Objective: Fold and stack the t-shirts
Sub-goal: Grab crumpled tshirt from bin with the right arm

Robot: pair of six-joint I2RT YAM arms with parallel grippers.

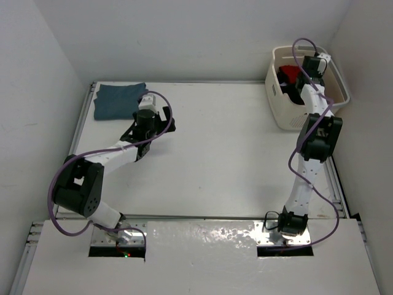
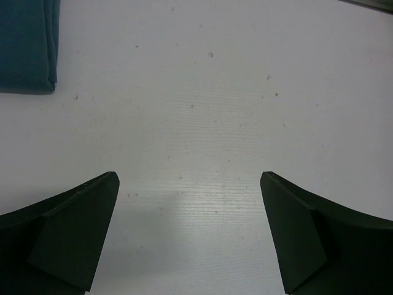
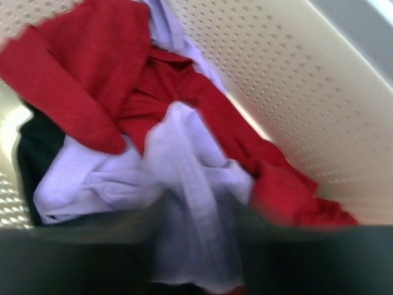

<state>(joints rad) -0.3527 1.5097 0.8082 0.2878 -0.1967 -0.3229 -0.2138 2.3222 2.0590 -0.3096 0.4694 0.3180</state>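
A folded teal-blue t-shirt (image 1: 116, 100) lies flat at the table's back left; its edge shows in the left wrist view (image 2: 24, 43). My left gripper (image 1: 149, 128) (image 2: 190, 233) hovers just right of it, open over bare table. My right gripper (image 1: 302, 78) (image 3: 196, 246) reaches down into the cream basket (image 1: 288, 114) and is closing on a ridge of the lavender t-shirt (image 3: 178, 166), which is drawn taut up between its blurred fingers. The red t-shirt (image 3: 80, 67) lies crumpled around it. The black t-shirt (image 3: 34, 147) shows underneath at the left.
The basket's perforated wall (image 3: 295, 74) stands close on the right of my right gripper. The basket sits at the table's back right corner, against the white wall. White enclosure walls border the table on the left, back and right.
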